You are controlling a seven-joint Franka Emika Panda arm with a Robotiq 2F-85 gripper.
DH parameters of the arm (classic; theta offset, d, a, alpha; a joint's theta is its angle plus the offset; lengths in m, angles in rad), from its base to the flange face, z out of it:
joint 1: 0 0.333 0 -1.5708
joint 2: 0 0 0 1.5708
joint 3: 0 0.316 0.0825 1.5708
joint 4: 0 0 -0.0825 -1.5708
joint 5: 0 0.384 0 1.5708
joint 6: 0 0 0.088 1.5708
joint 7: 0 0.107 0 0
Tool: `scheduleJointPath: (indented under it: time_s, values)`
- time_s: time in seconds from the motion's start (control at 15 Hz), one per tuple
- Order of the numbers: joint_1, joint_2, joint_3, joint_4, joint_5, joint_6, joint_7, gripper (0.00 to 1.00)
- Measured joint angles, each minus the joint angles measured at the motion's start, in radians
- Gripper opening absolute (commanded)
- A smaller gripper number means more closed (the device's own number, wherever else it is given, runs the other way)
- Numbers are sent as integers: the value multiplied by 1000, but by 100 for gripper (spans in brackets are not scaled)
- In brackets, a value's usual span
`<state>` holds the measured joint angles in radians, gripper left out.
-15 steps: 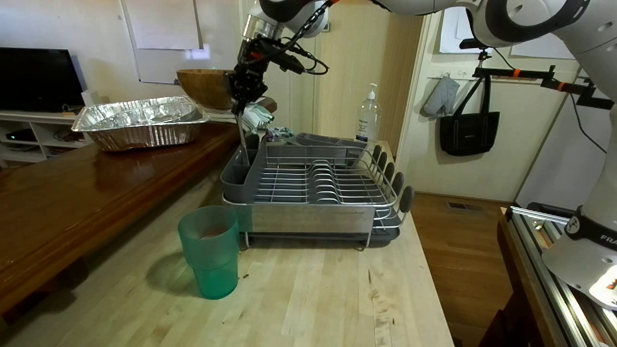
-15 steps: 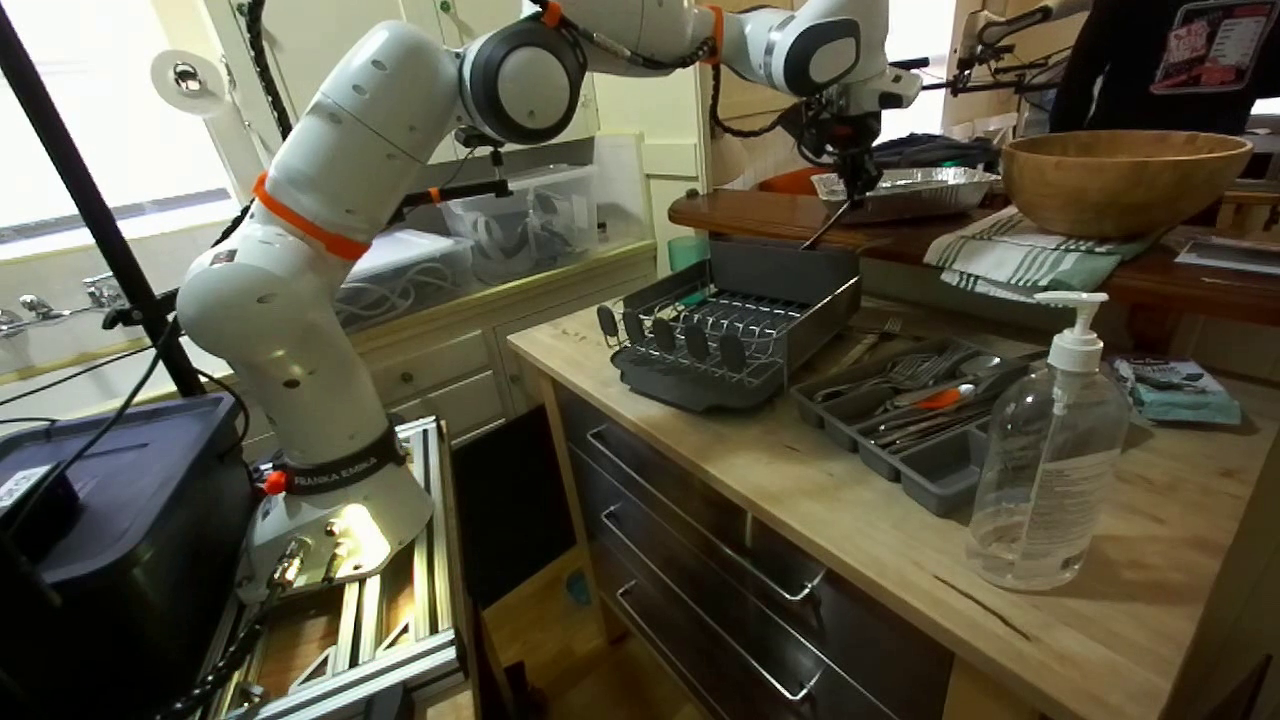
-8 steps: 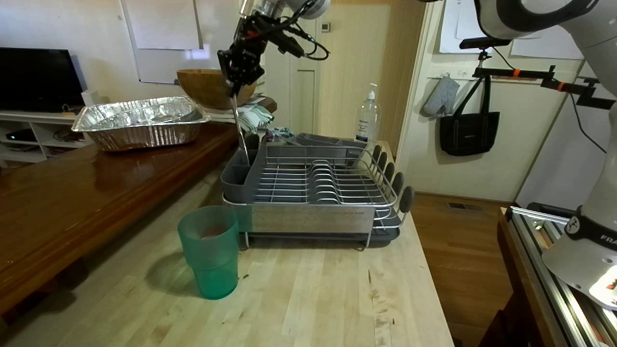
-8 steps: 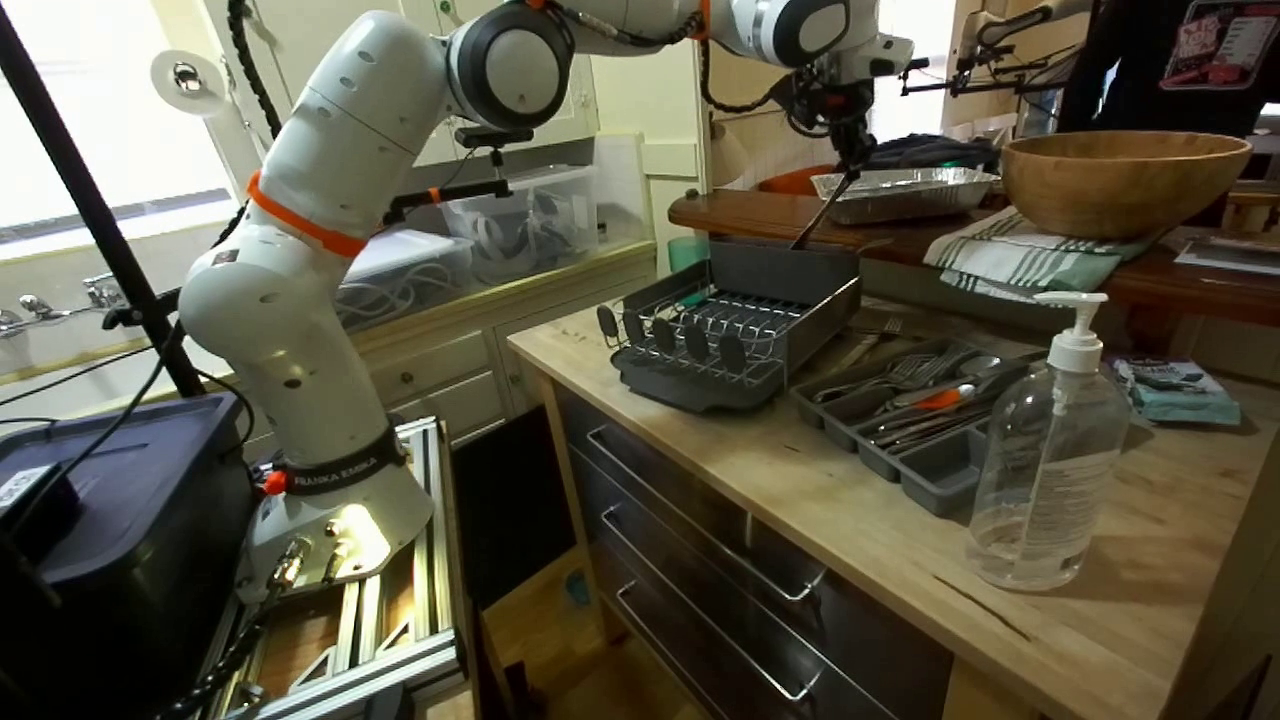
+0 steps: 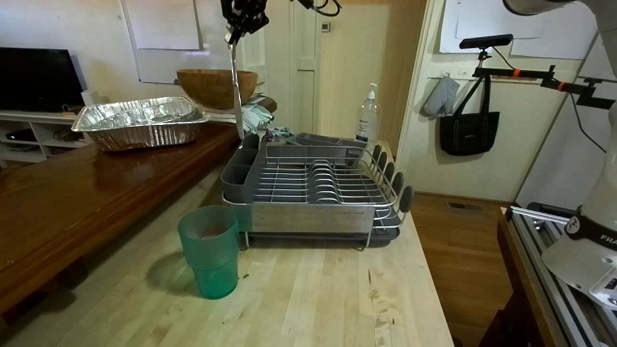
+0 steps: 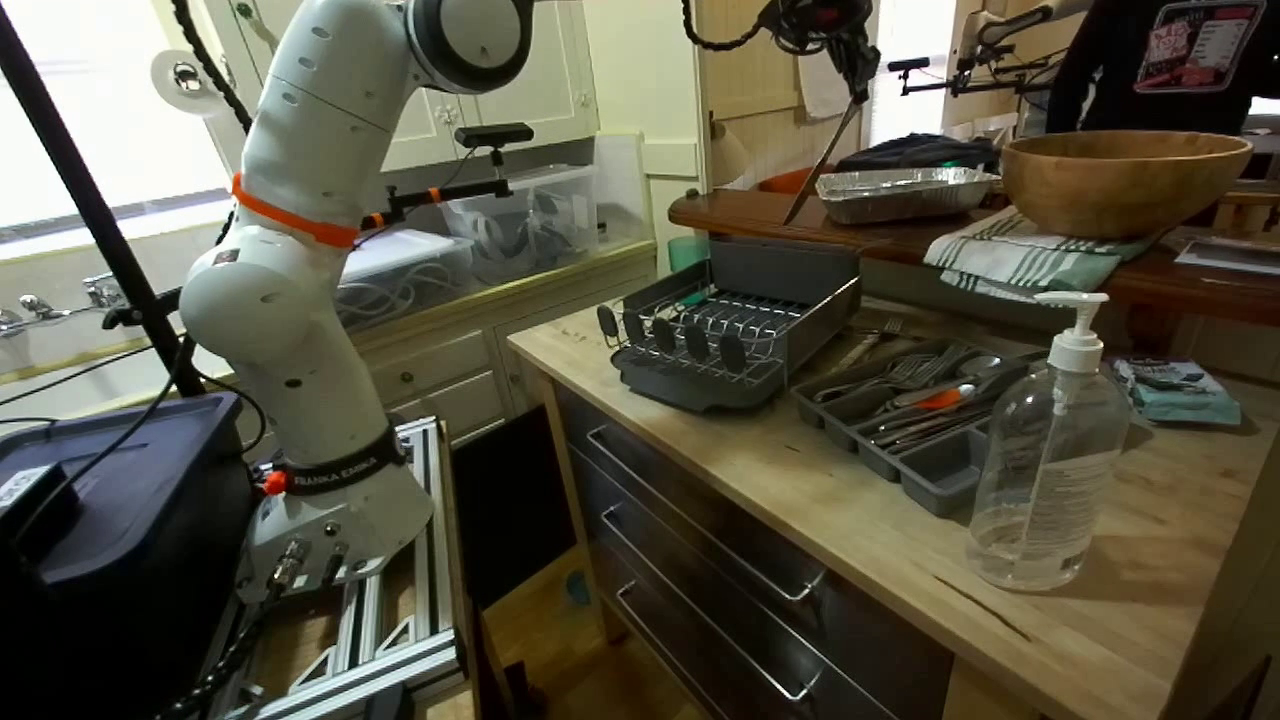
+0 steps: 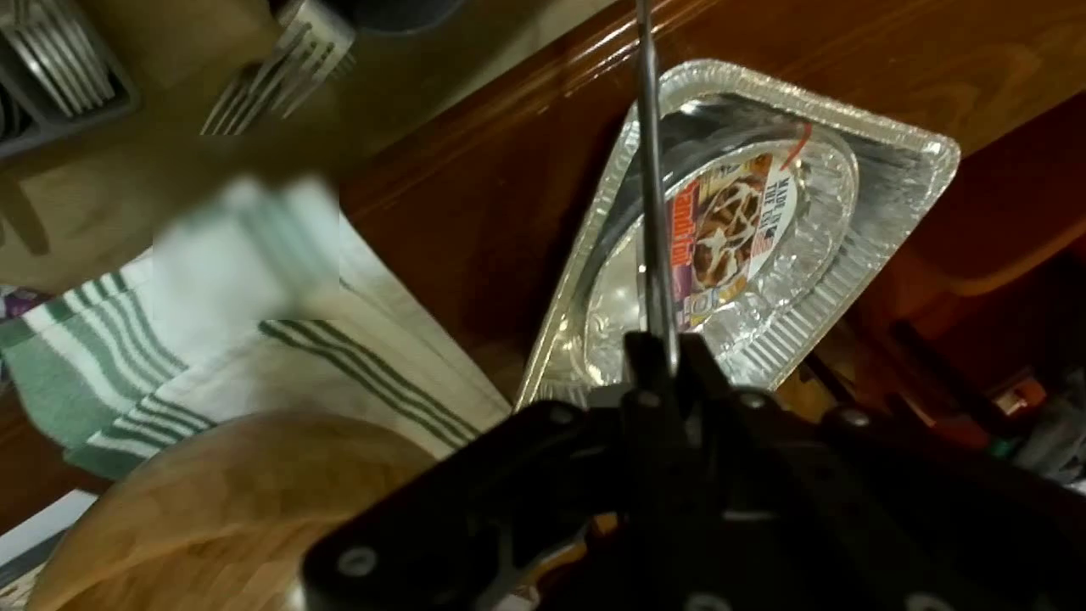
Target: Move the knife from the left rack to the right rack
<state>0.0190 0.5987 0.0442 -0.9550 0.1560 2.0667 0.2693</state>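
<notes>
The knife (image 5: 236,91) is long, slim and silvery. It hangs down from my gripper (image 5: 232,39), slightly tilted. It also shows in another exterior view (image 6: 825,165) and in the wrist view (image 7: 652,195). My gripper's dark fingers (image 7: 668,352) are shut on its upper end. The knife's lower tip appears just above the left rack (image 5: 237,192), the grey utensil holder at the drainer's left end, and is out of its compartments. The right rack (image 5: 397,183) is the grey cutlery tray beside the drainer, also seen in an exterior view (image 6: 697,342).
The wire drainer middle (image 5: 289,185) lies beside the left rack. A green cup (image 5: 209,255) stands in front. A foil pan (image 5: 140,127) and wooden bowl (image 6: 1130,185) stand on the raised counter. A cutlery tray (image 6: 945,470) and soap bottle (image 6: 1050,470) stand beside the drainer.
My gripper has risen with the knife in it. The knife's lower end was inside the left rack's compartment and is now above it.
</notes>
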Motion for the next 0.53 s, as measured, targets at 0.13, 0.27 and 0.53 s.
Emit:
scheduleJointPath:
  time_s: [0.13, 0.27, 0.53]
  values:
    - [-4, -25, -33, 3, -40, 0, 0, 2]
    - [-10, -45, -79, 6, -103, 0, 0, 2]
    - [-31, -56, -181, 7, -212, -21, 0, 2]
